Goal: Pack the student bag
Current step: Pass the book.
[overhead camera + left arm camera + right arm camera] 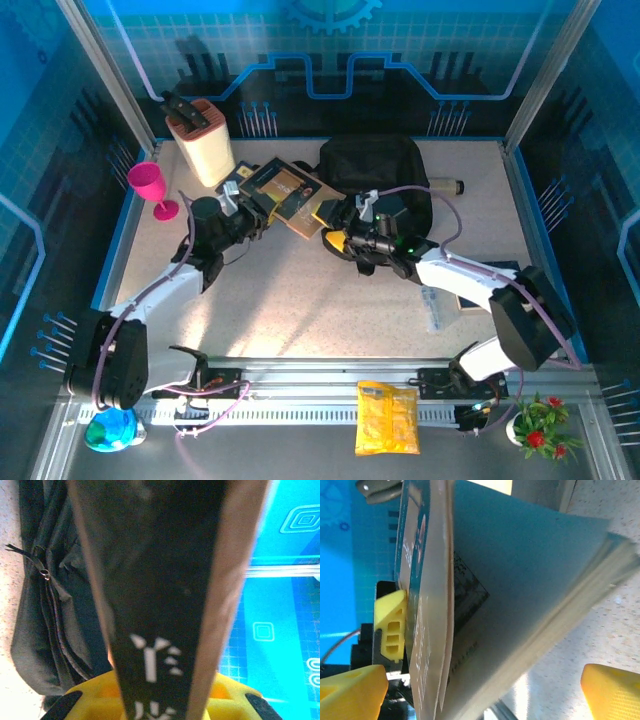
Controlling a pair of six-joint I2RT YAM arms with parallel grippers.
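The student bag (385,165), a big black backpack, lies at the back middle of the table; its zipper side (47,605) is at the left of the left wrist view. My left gripper (250,205) is shut on a dark book with brown edges (285,190) (160,580), held up with its cover facing up, just left of the bag. Its yellow finger (390,625) presses the book's (530,595) cover. My right gripper (328,226) stands open at the book's right end. The yellow fingertips (352,690) stand wide on either side of the book, apart from it.
A knife block (205,140) and a pink goblet (150,185) stand at the back left. A pale tube (445,185) lies right of the bag. A clear-wrapped item (432,308) lies by the right arm. A yellow packet (387,415) and a flower pot (535,425) sit on the near rail.
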